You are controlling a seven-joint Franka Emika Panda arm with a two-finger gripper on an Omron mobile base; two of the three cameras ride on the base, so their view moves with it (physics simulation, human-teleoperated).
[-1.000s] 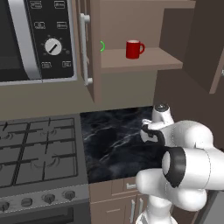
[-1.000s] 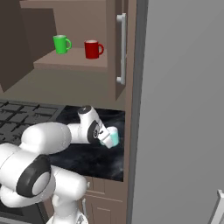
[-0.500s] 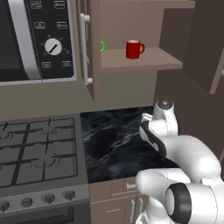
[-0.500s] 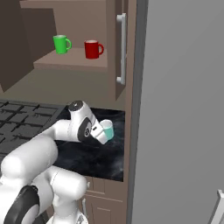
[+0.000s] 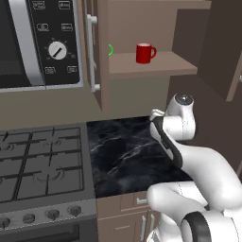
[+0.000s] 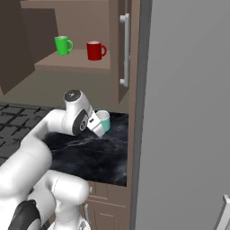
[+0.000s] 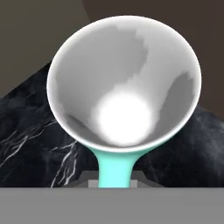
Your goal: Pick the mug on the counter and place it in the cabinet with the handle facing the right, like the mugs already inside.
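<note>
The teal mug [image 6: 104, 121] hangs tilted above the black marble counter [image 6: 90, 155], under the open cabinet. My gripper [image 6: 95, 124] is shut on it from its left side. In the hand view the mug's white interior [image 7: 124, 87] faces the camera and its teal handle [image 7: 114, 168] runs down towards the fingers. The cabinet shelf [image 6: 74, 64] carries a green mug [image 6: 63, 45] and a red mug [image 6: 95, 50], both handles pointing right. From the left base view my arm [image 5: 176, 127] hides the teal mug, while the red mug [image 5: 145, 53] stands on the shelf [image 5: 156, 66].
The cabinet door [image 6: 122, 49] with its silver bar stands open just right of the shelf. A tall grey panel [image 6: 188, 112] walls off the right. A gas stovetop [image 5: 38, 165] lies left of the counter [image 5: 127, 151], with the microwave [image 5: 38, 42] above it.
The arm has swung its elbow down and carried the teal mug up and slightly left, away from the counter top. The gripper has stayed shut on it.
</note>
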